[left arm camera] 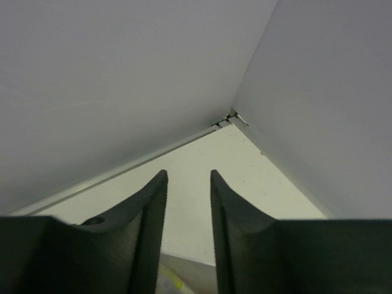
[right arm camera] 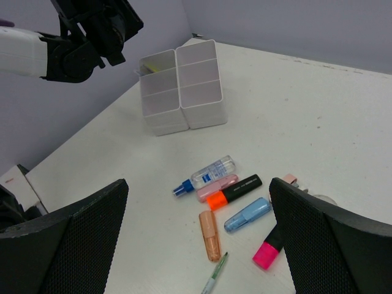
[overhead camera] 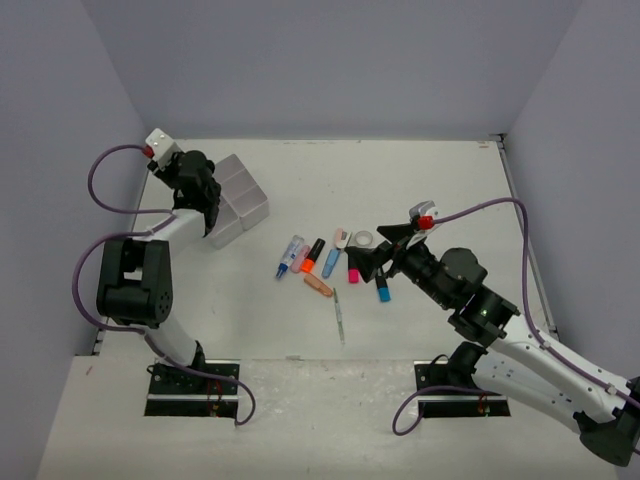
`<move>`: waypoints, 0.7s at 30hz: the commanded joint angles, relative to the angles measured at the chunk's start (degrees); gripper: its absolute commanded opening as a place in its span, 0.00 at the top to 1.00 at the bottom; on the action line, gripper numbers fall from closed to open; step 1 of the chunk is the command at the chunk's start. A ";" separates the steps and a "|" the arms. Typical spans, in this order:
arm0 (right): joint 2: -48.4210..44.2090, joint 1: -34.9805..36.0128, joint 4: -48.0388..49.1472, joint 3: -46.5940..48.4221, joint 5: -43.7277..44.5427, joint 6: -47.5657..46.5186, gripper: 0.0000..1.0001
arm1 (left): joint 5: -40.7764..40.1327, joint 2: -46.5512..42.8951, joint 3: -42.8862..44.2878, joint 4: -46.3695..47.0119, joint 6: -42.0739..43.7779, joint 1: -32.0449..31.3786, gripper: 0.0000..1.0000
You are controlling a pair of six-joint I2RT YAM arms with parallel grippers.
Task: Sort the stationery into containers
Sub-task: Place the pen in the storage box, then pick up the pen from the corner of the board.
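From above and behind the arm bases, we looked down on the whole table. Our left wrist view sat close behind its own fingers and faced the far corner where the walls met. Our right wrist view looked down and leftward from farther off, sharing the white tray and the scattered stationery with the overhead view.

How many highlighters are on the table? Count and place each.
6, mid-table: pale pink, orange, light blue side by side; peach nearer the arms; magenta and blue-capped by the right arm, which may hide more.
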 commanded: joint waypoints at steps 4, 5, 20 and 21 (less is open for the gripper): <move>1.10 -0.15 2.19 0.38 0.03 -0.65 0.01 | 1.53 -4.73 1.09 -4.11 -4.59 -0.28 0.35; 1.93 -0.15 2.14 0.53 -0.07 -0.60 0.01 | 2.20 -6.54 1.65 -5.45 -5.62 -0.43 0.32; 37.12 6.26 -40.38 26.18 12.03 22.21 0.20 | 34.61 -22.62 27.21 -84.27 -31.29 -1.29 0.00; 38.29 7.32 -41.16 25.68 11.98 23.83 0.23 | 36.51 -25.92 22.23 -82.48 -30.45 -1.73 0.00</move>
